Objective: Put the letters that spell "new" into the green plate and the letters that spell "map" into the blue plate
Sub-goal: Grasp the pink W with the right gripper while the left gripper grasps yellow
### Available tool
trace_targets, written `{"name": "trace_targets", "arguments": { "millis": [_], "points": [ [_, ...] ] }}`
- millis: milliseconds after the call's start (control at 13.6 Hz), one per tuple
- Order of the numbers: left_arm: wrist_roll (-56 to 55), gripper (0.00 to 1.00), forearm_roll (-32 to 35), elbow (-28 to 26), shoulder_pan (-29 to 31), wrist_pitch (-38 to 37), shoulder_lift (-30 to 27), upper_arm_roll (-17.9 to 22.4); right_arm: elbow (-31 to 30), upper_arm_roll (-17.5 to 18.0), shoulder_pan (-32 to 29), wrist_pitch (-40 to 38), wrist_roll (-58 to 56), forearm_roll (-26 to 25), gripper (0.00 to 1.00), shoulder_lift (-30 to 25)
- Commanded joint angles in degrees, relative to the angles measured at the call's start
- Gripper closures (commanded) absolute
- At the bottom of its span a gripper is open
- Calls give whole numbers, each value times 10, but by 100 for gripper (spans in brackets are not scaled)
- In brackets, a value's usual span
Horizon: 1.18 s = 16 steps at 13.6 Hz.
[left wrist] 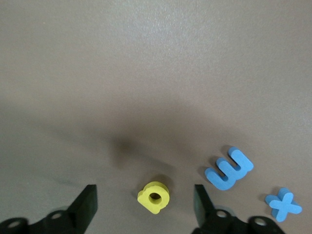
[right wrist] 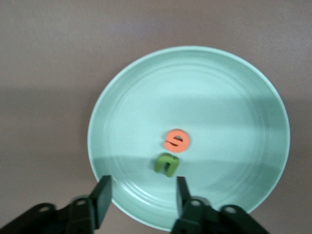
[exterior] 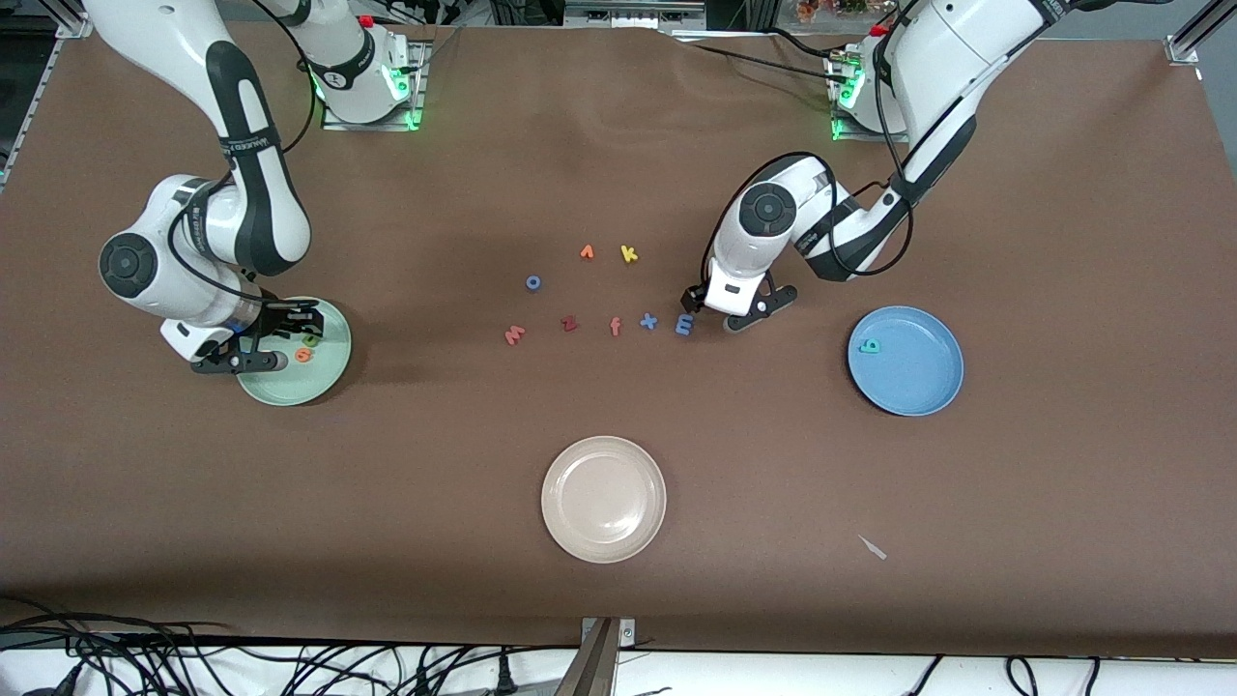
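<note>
The right gripper [exterior: 266,338] is seen over the round pale mint-green plate [exterior: 329,382] at the right arm's end of the table, its fingers [right wrist: 101,200] spread apart with nothing between them; in that plate a small green foam n [right wrist: 167,164] and a small orange foam e [right wrist: 176,140] are lying just beside each other, the n close under the fingertips. The left gripper [exterior: 713,311] is held low over the brown table [exterior: 618,145] near the middle, its fingers [left wrist: 87,204] spread wide and empty; a small yellow foam a [left wrist: 154,197] is seen on the cloth between them, untouched. Just beside that gripper, toward the right arm's end, a light blue foam m [exterior: 684,325] is lying, and next to it a blue foam x [exterior: 648,321]; the row is carried on toward the right arm's end by a salmon foam f [exterior: 615,327], a dark red foam z [exterior: 569,324] and a salmon-red foam w [exterior: 514,334]. Farther from the front camera a blue foam o [exterior: 532,282], an orange letter [exterior: 587,252] that cannot be read and a yellow foam k [exterior: 629,253] are seen. The round medium-blue plate [exterior: 918,387] is placed toward the left arm's end, with a teal foam p [exterior: 870,345] lying in it near the rim. A round cream-white plate [exterior: 604,499] is set nearest the front camera.
</note>
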Motion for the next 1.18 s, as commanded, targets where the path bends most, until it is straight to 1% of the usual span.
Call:
{"name": "trace_targets", "arguments": {
  "millis": [0, 220, 294, 441, 514, 661, 735, 955, 1102],
  "points": [
    [-27, 18, 19, 5, -11, 6, 14, 2, 25, 12, 20, -31, 84, 8, 0, -6],
    [-35, 20, 20, 11, -15, 5, 20, 4, 37, 18, 63, -21, 225, 10, 0, 0],
    [-37, 21, 20, 11, -16, 6, 21, 4, 38, 20, 79, 0, 290, 27, 0, 2],
    [-40, 23, 20, 11, -16, 6, 24, 6, 38, 36, 122, 58, 395, 69, 0, 23],
    [-43, 30, 20, 12, -16, 5, 25, 6, 38, 43, 142, 85, 442, 76, 0, 37],
    [-43, 39, 21, 12, -16, 5, 28, 7, 47, 52, 177, 118, 536, 77, 0, 63],
    [-44, 41, 21, 12, -16, 5, 28, 8, 58, 59, 189, 121, 578, 77, 0, 78],
    [-56, 55, 21, 12, -16, 5, 28, 10, 103, 78, 200, 117, 691, 77, 0, 113],
    [-56, 62, 21, 12, -16, 5, 29, 10, 125, 94, 200, 116, 737, 77, 0, 128]
  ]
}}
